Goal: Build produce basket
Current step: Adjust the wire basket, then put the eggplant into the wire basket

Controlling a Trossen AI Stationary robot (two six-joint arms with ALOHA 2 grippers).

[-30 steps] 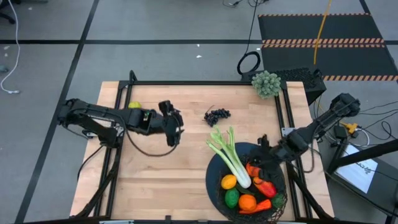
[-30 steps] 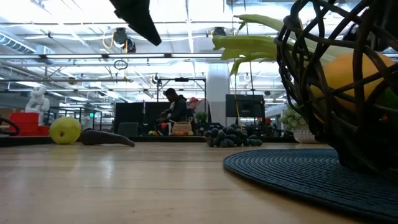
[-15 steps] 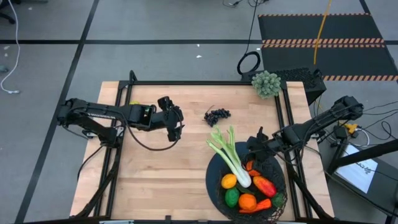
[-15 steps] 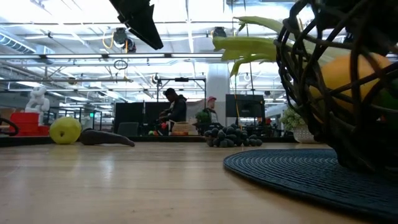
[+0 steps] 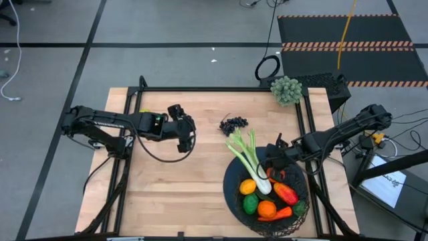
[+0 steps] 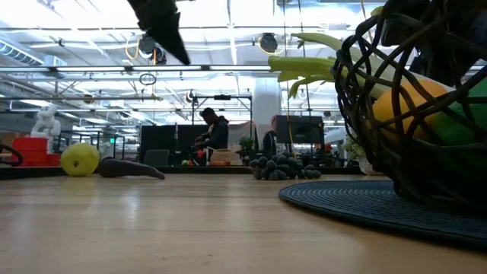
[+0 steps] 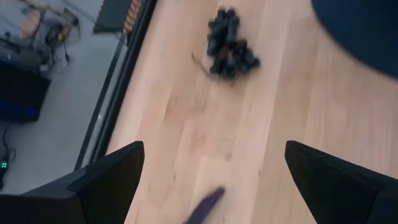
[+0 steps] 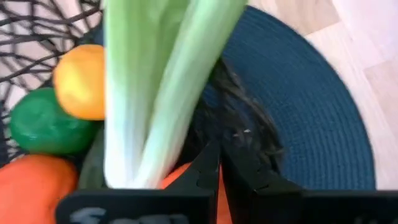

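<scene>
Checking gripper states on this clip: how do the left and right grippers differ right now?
The left gripper stands open, its fingers wide apart and empty; the right gripper is shut. The left hangs over bare table with the grapes ahead of it; the right sits at the basket rim beside the celery. Both are dark two-finger grippers, and neither visibly holds produce.

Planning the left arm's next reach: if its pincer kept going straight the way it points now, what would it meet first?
Probably the grapes: they lie ahead of the open left pincer on bare table, though depth is unclear.
</scene>
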